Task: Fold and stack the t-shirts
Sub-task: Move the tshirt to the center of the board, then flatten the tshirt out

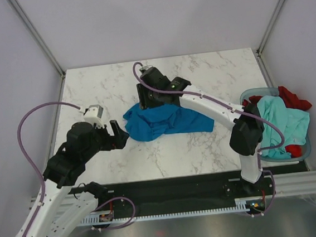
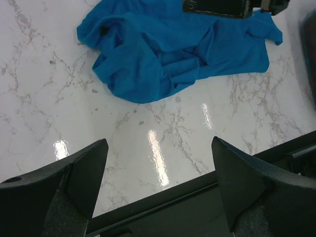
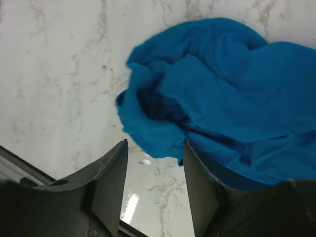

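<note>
Readable text: none in any view.
On the front rail (image 1: 178, 208), nearer the arm bases than the blue t-shirt (image 1: 164, 123), sit two small coloured tags: the left tag (image 1: 105, 217) off to the shirt's left, the right tag (image 1: 255, 204) off to its right. Both are too small to read.

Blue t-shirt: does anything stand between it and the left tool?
Nothing visible does. Only bare marble table lies between the left tool and the blue t-shirt. The right tool hovers over its far edge, not in that path.
</note>
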{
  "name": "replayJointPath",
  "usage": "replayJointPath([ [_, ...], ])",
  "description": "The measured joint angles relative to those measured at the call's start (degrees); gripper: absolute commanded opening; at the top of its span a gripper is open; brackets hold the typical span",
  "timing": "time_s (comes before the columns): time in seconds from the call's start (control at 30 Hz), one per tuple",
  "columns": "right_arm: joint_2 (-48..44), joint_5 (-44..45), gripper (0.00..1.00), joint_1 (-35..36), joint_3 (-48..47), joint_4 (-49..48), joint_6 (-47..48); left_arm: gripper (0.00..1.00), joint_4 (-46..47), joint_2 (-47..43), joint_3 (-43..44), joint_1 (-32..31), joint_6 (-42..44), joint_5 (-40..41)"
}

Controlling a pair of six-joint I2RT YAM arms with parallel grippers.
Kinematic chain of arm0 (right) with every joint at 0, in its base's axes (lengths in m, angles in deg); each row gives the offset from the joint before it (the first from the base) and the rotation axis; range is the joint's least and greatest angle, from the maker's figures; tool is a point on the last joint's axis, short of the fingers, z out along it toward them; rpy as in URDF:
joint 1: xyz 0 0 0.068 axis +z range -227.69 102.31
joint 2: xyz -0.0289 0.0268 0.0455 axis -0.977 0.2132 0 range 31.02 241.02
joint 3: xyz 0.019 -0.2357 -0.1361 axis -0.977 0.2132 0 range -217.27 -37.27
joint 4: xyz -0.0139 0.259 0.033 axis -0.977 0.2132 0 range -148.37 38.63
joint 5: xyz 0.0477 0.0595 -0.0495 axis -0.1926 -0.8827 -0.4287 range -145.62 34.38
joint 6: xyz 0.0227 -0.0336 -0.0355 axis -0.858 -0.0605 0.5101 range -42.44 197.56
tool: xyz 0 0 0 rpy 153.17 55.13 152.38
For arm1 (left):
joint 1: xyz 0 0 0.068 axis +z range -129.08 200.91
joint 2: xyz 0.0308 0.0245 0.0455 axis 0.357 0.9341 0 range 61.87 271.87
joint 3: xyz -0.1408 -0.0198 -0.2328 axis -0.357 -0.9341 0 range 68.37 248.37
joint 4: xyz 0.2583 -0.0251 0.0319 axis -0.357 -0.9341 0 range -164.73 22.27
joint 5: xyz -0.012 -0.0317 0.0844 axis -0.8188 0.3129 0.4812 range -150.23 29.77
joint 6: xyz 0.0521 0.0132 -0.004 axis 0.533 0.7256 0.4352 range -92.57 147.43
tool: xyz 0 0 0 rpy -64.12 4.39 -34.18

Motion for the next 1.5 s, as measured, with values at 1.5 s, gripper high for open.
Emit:
replayJointPath([
  [1.5,-22.29,6.73,0.52,-34.10,45.51,-2.54,-6.73,0.78,12.61,53.70,24.13,0.00,-0.44,-3.78],
])
